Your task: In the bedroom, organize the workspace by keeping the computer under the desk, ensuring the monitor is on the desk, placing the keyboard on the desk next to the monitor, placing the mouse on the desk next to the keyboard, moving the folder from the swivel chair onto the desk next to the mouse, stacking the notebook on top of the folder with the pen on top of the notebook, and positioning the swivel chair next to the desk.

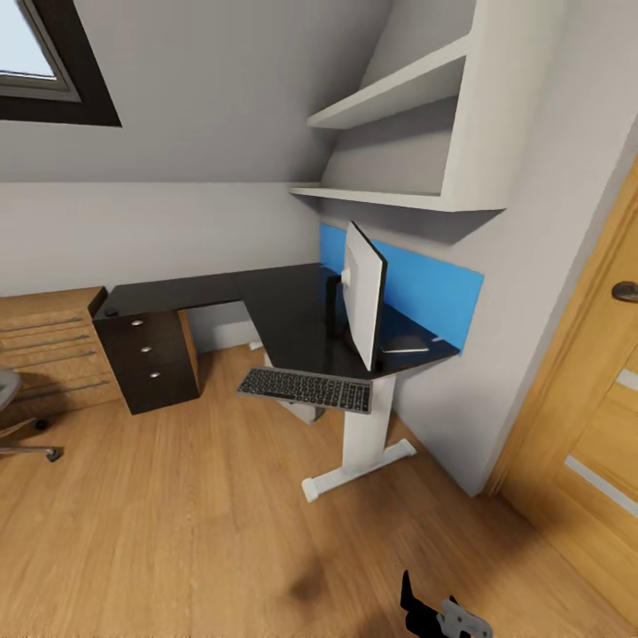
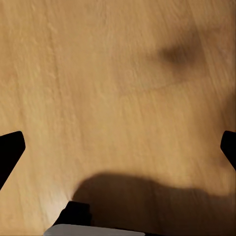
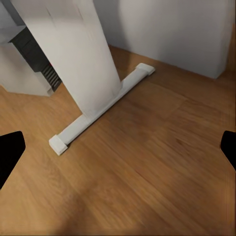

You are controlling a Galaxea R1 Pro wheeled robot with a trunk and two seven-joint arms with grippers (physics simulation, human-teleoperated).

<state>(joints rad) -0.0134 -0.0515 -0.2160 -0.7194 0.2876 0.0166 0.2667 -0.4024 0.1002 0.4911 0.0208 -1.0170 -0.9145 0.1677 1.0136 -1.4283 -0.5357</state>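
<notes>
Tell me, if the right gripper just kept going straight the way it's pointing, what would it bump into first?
Most likely the wood floor, just short of the desk's long white foot. The right gripper is wide open with nothing between its fingertips. Depth is hard to judge, so it might touch the foot instead.

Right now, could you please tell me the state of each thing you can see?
Monitor: upright on the desk, seen edge-on.
Keyboard: overhanging the desk's front edge.
Drawer unit: drawers shut.
Chair: on the floor, apart from the desk.
Door: shut.
Left gripper: open, empty.
Right gripper: open, empty.
</notes>
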